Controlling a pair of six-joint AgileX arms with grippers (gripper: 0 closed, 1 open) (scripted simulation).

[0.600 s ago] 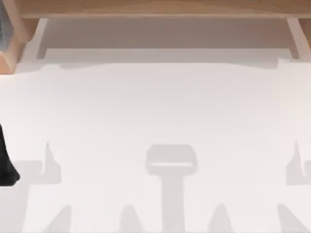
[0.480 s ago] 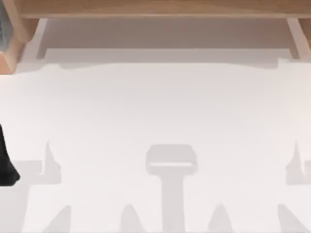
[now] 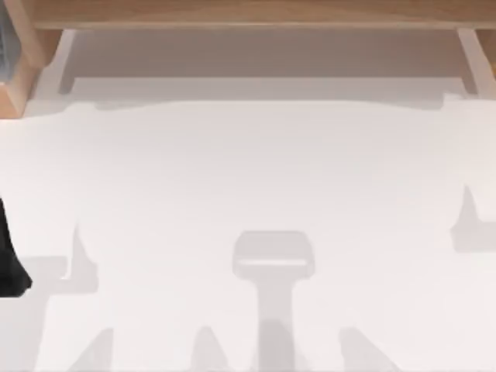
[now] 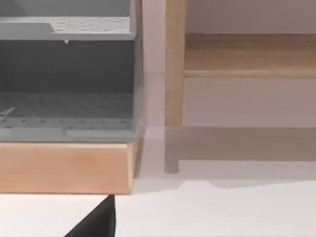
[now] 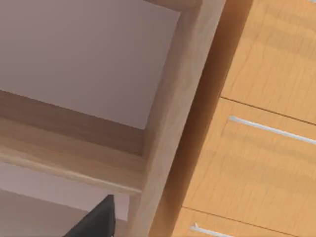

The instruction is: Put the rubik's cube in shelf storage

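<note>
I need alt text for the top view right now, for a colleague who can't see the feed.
A white table seen from above, with the long wooden board of the shelf across the far edge and pale uprights below it at each end. Grey shadows lie across the near half of the table. A dark part of the left arm shows at the left edge.

no readable text, no labels, brands, numbers or signs, wooden shelf storage plain, white table plain, wooden drawer fronts unmarked, grey perforated shelves unmarked
</note>
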